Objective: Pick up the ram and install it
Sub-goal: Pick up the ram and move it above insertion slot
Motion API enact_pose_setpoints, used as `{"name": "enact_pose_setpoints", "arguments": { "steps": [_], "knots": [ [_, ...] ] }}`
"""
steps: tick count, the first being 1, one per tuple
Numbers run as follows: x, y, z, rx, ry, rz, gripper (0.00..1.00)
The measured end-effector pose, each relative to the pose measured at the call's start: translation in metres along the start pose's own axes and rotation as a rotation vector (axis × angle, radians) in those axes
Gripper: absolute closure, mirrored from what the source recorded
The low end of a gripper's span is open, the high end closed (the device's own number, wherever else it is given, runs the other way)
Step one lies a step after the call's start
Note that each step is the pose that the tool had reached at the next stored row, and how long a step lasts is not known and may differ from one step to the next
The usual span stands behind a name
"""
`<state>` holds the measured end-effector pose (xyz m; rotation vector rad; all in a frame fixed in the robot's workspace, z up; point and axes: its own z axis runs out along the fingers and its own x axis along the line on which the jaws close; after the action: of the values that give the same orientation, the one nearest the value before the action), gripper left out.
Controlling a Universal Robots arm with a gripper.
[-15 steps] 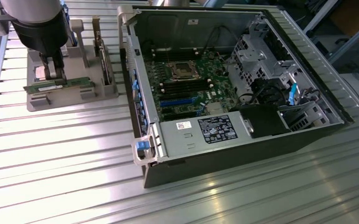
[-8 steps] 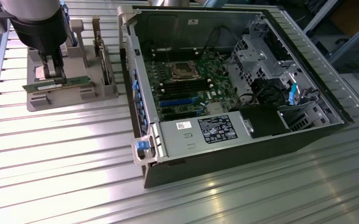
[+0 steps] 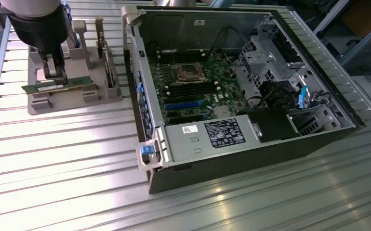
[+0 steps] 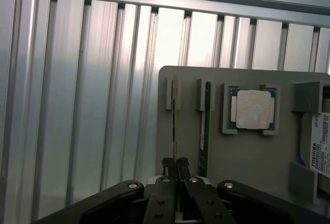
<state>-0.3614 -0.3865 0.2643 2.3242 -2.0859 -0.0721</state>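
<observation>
Over the grey holder (image 3: 76, 98) at the exterior view's left, the end effector (image 3: 54, 79) is clenched on the ram (image 3: 77, 82). Its two fingers pinch the thin green board near the middle, so both ends stick out past the grip. From the wrist view the ram (image 4: 175, 126) is seen edge-on, running away from the end effector (image 4: 178, 165) and lined up with the holder's narrow slot posts. Whether its lower edge has cleared that slot I cannot tell. A second stick (image 4: 207, 121) stands just beside it in the neighbouring slot, and the square processor (image 4: 252, 109) lies in its own recess further along the holder (image 4: 247, 162). The open computer case (image 3: 237, 159) sits close beside the holder on the ribbed counter (image 3: 63, 159), with its dark memory slots (image 3: 189, 89) exposed. The main risk, as I judge it, is a grip on such a slim edge: any tilt could let the board pivot between the fingers, drag against the posts or bump its neighbour. A twisted stick would then meet a socket crooked.
</observation>
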Motion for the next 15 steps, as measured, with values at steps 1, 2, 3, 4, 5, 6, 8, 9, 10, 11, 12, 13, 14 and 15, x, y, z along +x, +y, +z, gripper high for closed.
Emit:
{"name": "enact_pose_setpoints", "arguments": {
  "steps": [1, 2, 3, 4, 5, 6, 8, 9, 10, 11, 12, 13, 14, 15],
  "knots": [
    [0.0000, 0.0001, -0.0008, -0.0002, 0.0001, 0.000, 0.88],
    [0.0000, 0.0001, -0.0014, -0.0001, 0.0001, 0.000, 0.88],
    [0.0000, 0.0001, -0.0020, -0.0002, 0.0001, 0.000, 0.88],
    [0.0000, 0.0001, -0.0026, -0.0002, 0.0001, 0.000, 0.88],
    [-0.0001, 0.0001, -0.0030, -0.0001, 0.0001, 0.000, 0.88],
    [-0.0001, 0.0002, -0.0037, -0.0002, 0.0001, 0.000, 0.88],
    [-0.0001, 0.0002, -0.0046, -0.0001, 0.0001, 0.000, 0.88],
    [-0.0001, 0.0003, -0.0052, -0.0002, 0.0001, 0.000, 0.88],
    [-0.0001, 0.0003, -0.0057, -0.0002, 0.0001, 0.000, 0.88],
    [-0.0001, 0.0003, -0.0059, -0.0002, 0.0001, 0.000, 0.88],
    [-0.0001, 0.0003, -0.0061, -0.0001, 0.0001, 0.000, 0.88],
    [-0.0001, 0.0003, -0.0064, -0.0002, 0.0001, 0.000, 0.88],
    [-0.0002, 0.0003, -0.0066, -0.0001, 0.0001, 0.000, 0.88],
    [-0.0001, 0.0003, -0.0068, -0.0002, 0.0001, 0.000, 0.88]
  ]
}}
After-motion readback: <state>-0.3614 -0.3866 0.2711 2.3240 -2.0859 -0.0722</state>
